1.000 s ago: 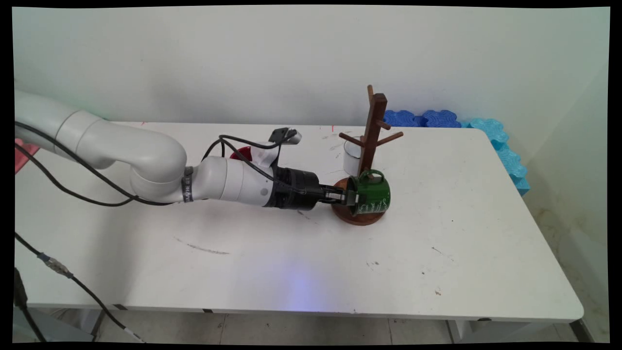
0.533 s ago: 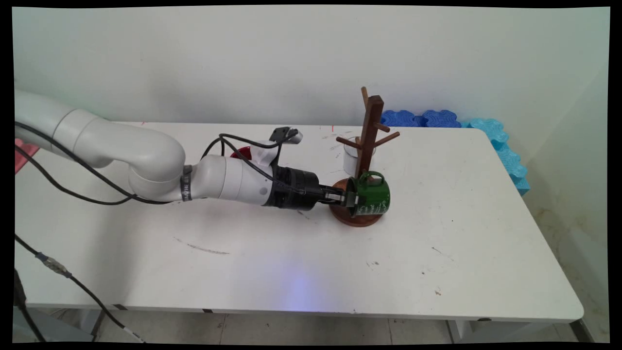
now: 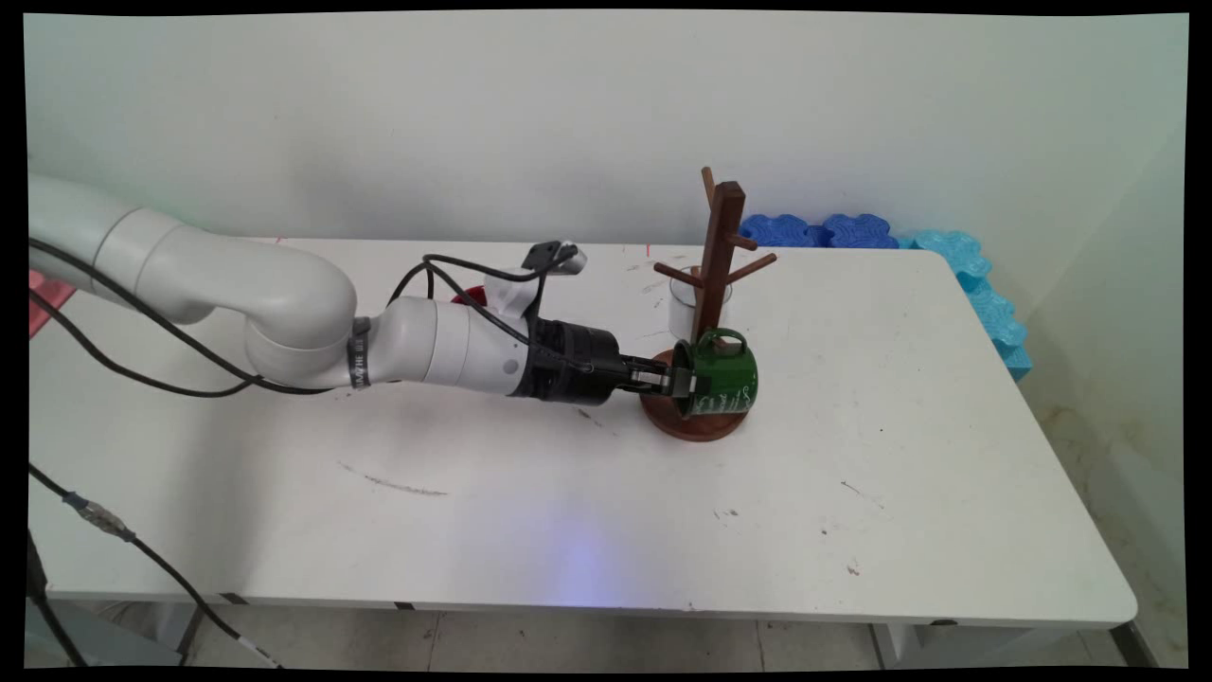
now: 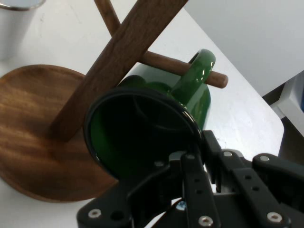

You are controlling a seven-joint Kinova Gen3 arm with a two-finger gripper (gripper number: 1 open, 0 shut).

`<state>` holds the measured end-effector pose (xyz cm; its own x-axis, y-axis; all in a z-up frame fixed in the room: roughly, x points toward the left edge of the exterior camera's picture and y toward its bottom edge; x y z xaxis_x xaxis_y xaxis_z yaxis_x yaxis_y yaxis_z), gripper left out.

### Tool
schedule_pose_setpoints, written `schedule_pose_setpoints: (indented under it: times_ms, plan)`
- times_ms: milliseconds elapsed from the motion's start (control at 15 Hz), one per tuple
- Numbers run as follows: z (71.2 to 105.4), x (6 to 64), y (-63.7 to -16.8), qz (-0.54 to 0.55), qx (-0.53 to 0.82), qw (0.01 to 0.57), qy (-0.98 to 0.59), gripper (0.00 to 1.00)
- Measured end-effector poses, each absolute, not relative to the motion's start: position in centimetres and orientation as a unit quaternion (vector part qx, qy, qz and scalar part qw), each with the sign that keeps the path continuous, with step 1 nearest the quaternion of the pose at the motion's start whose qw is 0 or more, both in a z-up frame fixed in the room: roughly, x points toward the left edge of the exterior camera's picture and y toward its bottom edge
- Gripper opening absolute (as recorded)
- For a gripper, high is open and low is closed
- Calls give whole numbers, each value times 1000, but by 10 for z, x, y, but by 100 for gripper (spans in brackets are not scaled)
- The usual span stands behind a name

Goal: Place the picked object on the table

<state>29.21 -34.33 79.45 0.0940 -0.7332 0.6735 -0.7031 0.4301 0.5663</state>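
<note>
Arm (image 3: 284,313) entered from the left and lay stretched low and nearly level over the tabletop (image 3: 568,493), white links bent at an elbow, black cables looped over the wrist. Gripper (image 3: 684,384) pointed right, its black body in line with the forearm. Fingers (image 4: 190,156) were pinched on the rim of a green mug (image 3: 720,374), one inside the mouth and one outside, the mug held on its side.

Landmark: mug tree (image 3: 712,284) (image 4: 124,56), on the table (image 3: 852,493).
Mug (image 3: 717,376) (image 4: 156,128): on its side, over the tree's base, beside the post.
Gripper (image 3: 674,383) (image 4: 190,164): left of the tree, at the mug's rim.
Cup (image 3: 684,308) (image 4: 16,23): just behind the tree.
</note>
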Motion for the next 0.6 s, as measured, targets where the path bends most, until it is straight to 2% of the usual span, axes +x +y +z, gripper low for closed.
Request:
schedule_pose_setpoints:
  times_ms: [600]
  plan:
    - [801,291,-346,-16,540,513,-667,0]
